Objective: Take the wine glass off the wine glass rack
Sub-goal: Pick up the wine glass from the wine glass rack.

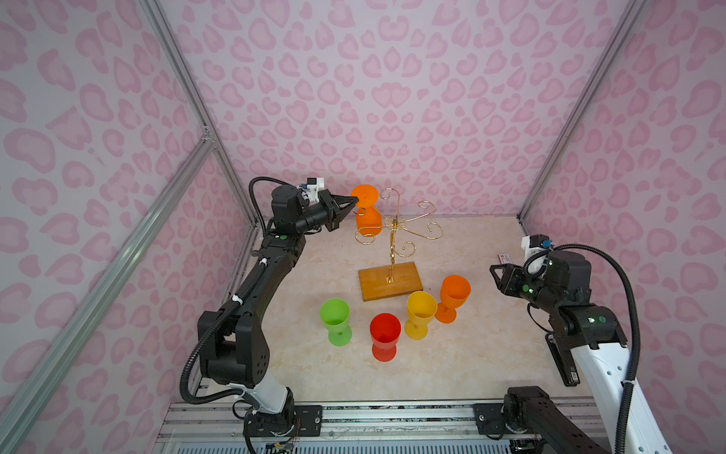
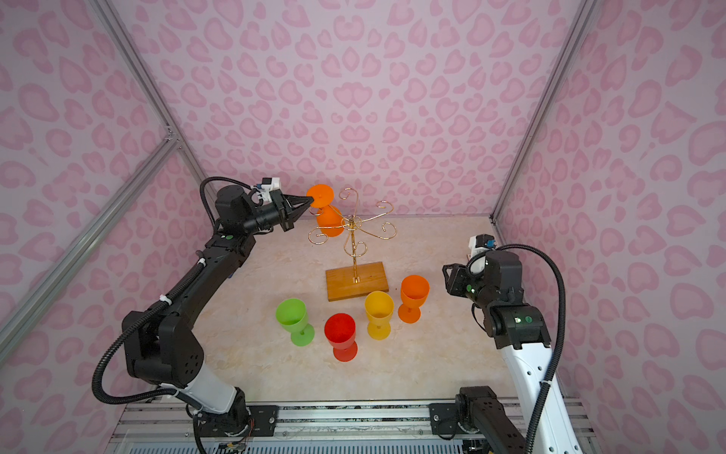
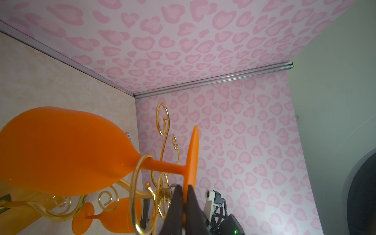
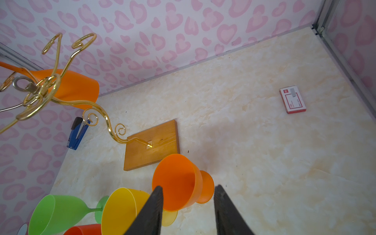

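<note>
**Left arm** (image 1: 271, 267): extended from its base at the near rail toward the back, elbow low, forearm rising, wrist level. The left gripper (image 1: 354, 200) points sideways toward the centre. In the left wrist view its fingers (image 3: 177, 203) are pinched together on the rim of the foot of the wine glass (image 3: 61, 152).

**Right arm** (image 1: 581, 322): folded at its own side, wrist raised. The right gripper (image 4: 188, 186) points inward, its jaws parted and empty.

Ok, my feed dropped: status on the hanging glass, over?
Left claw shut on orange wine glass foot. Right claw open, idle. Stem sits inside gold loop of rack.
</note>
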